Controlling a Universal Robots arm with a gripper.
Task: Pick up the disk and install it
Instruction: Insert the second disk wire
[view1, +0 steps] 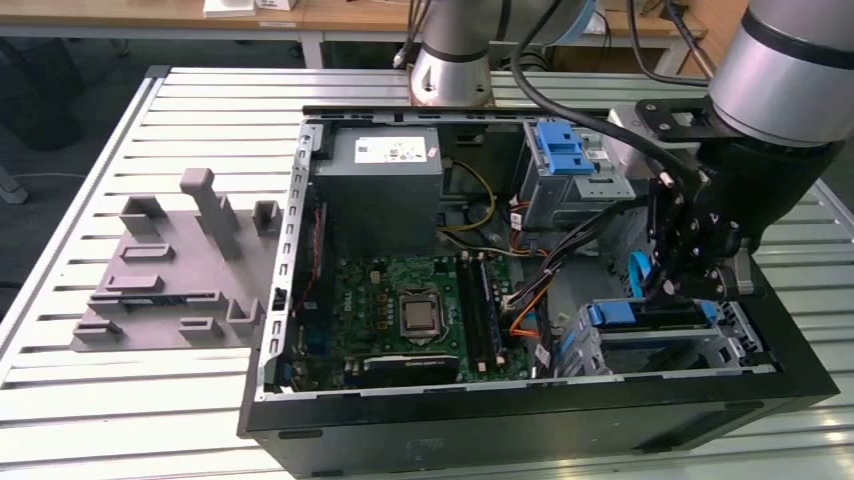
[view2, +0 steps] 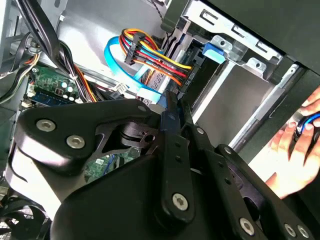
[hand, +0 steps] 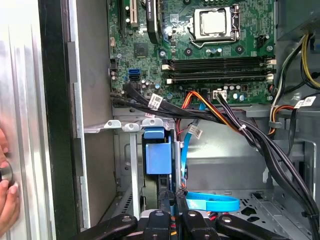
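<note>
One gripper (view1: 697, 262) is seen lowered over the drive bay at the exterior view's right of the open computer case (view1: 287, 300). Its fingers are drawn nearly together on a thin dark edge between blue clips, which is judged to be part of the disk (hand: 158, 158); in the first wrist view the disk stands on edge in the grey metal cage (hand: 131, 126), directly ahead of the fingertips, with its blue bracket uppermost. Whether the disk is fully seated cannot be told.

Trouble is judged most likely from the cables. A bundle of black cables (hand: 250, 135) and a flat blue data cable (hand: 212, 201) lie just beside the bay, and they could be snagged or pinched if the disk is pushed while tilted. Jamming against the cage rails is also possible if the bracket is not kept square. A person's hand (view2: 295, 155) is seen near the case wall in the second wrist view, and contact with it could be made by any wide arm motion.

The case is laid on its side on a slatted metal table (view1: 120, 120), beside a grey fixture plate (view1: 174, 280). The motherboard (view1: 414, 310) is exposed within, and wooden desks are seen behind.
</note>
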